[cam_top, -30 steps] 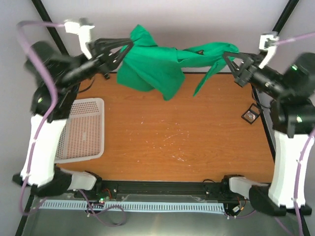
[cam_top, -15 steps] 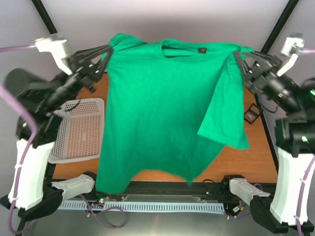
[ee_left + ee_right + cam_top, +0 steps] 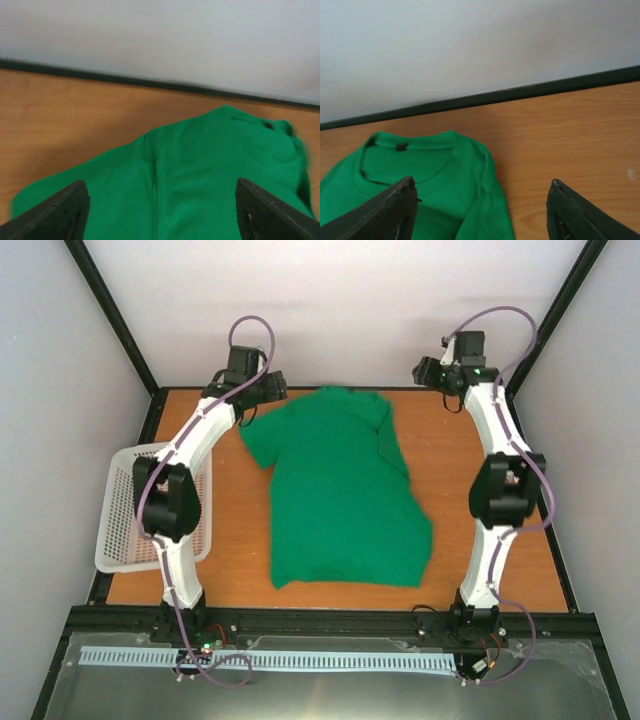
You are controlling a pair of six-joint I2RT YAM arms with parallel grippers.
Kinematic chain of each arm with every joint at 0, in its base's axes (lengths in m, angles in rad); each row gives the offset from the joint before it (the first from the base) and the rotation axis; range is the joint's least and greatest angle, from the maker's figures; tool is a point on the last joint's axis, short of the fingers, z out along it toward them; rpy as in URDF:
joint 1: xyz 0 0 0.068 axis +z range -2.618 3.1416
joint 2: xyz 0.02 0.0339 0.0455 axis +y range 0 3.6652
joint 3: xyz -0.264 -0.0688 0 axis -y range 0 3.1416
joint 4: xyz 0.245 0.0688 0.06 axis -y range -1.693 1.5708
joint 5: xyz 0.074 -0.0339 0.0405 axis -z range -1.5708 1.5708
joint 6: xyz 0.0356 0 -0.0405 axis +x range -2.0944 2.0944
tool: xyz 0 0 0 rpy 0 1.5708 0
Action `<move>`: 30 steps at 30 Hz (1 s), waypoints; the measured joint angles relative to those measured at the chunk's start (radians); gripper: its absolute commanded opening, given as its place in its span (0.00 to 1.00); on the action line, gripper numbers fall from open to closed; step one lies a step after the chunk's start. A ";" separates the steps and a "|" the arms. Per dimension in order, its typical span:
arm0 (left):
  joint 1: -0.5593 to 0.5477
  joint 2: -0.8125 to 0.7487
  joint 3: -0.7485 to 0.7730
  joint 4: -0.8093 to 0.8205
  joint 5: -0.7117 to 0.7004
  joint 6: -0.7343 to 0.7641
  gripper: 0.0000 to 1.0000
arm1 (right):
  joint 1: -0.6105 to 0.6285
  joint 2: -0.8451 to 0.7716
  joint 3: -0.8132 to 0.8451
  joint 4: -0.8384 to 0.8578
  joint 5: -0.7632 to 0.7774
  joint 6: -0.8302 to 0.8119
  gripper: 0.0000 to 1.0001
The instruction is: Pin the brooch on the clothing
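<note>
The clothing (image 3: 340,490), a bright green T-shirt, lies spread on the wooden table with its neckline toward the far wall. Its right sleeve is folded over the chest. My left gripper (image 3: 268,393) stands open over the shirt's left shoulder, and the left wrist view shows green fabric (image 3: 200,160) below the parted jaws of this gripper (image 3: 162,199). My right gripper (image 3: 428,374) hangs open to the right of the collar. In the right wrist view the collar (image 3: 420,170) shows beneath that gripper (image 3: 481,185), with nothing between its fingers. The brooch is out of view.
A white mesh basket (image 3: 120,530) stands at the table's left edge, beside the left arm. Black frame posts rise at the far corners. The back wall is close behind both grippers. Bare wood (image 3: 500,420) shows right of the shirt.
Half a second ago both grippers held the shirt up in the air by its shoulders. They have since opened and let go, and the shirt now lies on the table.
</note>
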State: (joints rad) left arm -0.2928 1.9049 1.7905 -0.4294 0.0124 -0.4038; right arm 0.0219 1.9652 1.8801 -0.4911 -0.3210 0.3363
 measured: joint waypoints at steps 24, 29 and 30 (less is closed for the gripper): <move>-0.349 -0.145 -0.548 -0.047 0.495 0.020 0.70 | 0.057 -0.318 -0.787 -0.346 -0.169 -0.117 0.86; -0.414 -0.104 -0.621 -0.012 0.507 0.023 0.67 | 0.042 -0.345 -0.843 -0.328 -0.134 -0.114 0.79; -0.418 -0.098 -0.634 -0.010 0.504 0.024 0.67 | 0.039 -0.350 -0.856 -0.320 -0.128 -0.111 0.79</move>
State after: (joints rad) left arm -0.7113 1.8072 1.1564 -0.4393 0.5167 -0.3801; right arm 0.0612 1.6150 1.0241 -0.8112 -0.4492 0.2256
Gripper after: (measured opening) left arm 0.665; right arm 0.804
